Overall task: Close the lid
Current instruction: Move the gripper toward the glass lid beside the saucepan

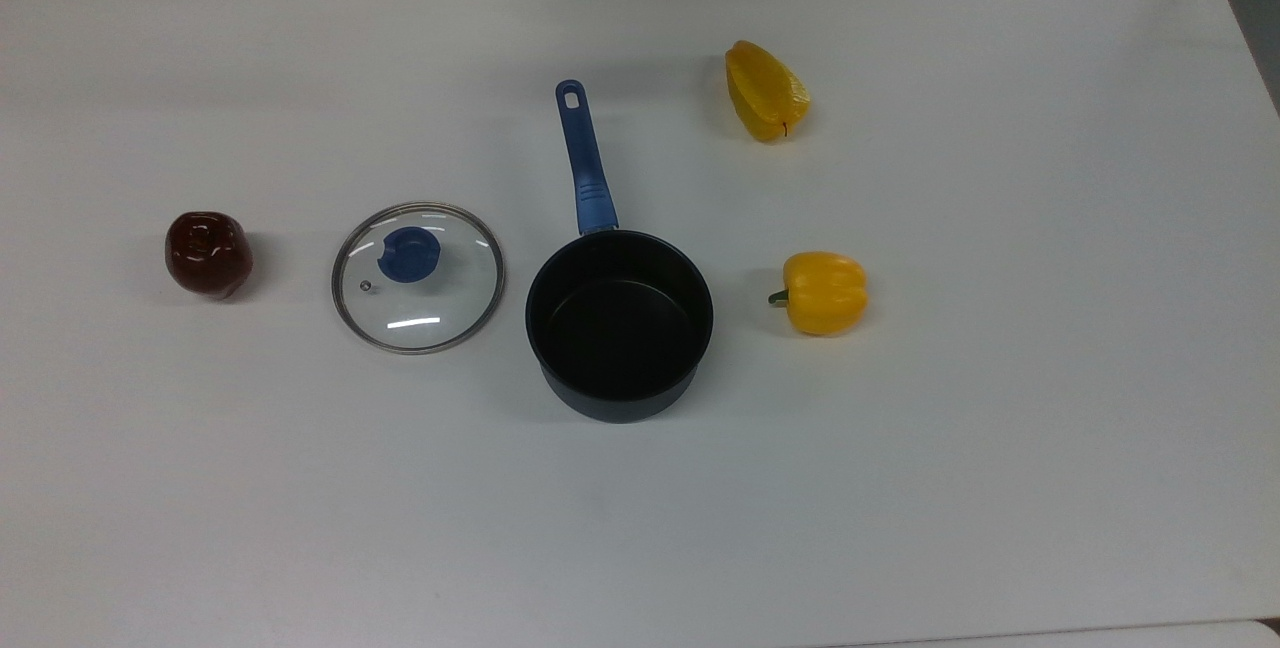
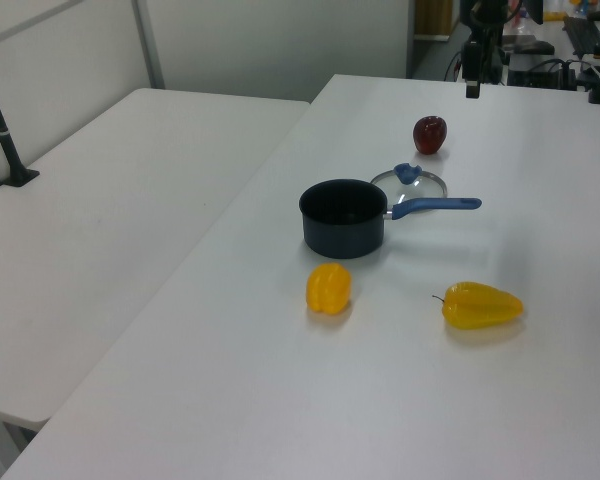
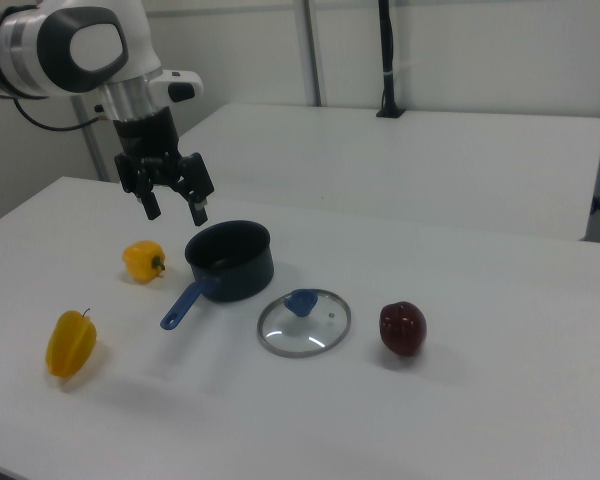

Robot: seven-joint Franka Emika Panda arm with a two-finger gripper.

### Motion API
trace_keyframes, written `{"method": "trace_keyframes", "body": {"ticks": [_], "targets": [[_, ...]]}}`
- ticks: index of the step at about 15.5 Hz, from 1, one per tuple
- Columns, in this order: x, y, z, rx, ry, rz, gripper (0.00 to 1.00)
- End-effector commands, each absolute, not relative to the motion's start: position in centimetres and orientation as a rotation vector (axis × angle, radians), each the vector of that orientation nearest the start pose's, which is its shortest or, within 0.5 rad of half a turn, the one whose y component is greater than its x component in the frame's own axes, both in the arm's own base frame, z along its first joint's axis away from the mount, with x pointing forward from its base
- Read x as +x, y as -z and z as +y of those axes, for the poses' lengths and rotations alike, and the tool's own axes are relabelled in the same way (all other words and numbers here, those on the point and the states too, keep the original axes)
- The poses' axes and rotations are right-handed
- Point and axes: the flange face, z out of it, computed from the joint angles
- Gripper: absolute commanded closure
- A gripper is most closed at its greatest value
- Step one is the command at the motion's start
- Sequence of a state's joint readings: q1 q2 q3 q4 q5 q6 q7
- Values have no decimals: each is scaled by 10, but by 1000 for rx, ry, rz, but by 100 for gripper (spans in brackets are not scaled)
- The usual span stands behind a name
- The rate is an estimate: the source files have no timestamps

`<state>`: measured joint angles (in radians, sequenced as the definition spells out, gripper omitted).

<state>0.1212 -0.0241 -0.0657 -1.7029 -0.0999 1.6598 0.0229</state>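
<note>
On the white table (image 1: 1000,428), the lid (image 1: 418,278) lies at the pot's (image 1: 619,325) 9 o'clock in the top view. Rigid, breakable glass is assumed; the knob (image 1: 408,254) is to be gripped. The gripper (image 3: 174,208) is held apart.

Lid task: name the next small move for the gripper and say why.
Probably carry the open gripper across to above the lid's blue knob. The lid lies flat on the table beside the empty saucepan, ungrasped, and the gripper hangs in the air holding nothing.
</note>
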Motion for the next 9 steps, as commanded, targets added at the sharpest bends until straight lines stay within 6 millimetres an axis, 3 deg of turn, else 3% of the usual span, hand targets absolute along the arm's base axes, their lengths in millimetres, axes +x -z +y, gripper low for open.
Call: {"method": "trace_keyframes", "body": {"ticks": [1,6,9], "targets": [[550,-585,12,-3235,-10,-39,0],[552,-582,12,-3234,-18,-56,0],[559,-581,-7,-3232,40,-11,0]]}}
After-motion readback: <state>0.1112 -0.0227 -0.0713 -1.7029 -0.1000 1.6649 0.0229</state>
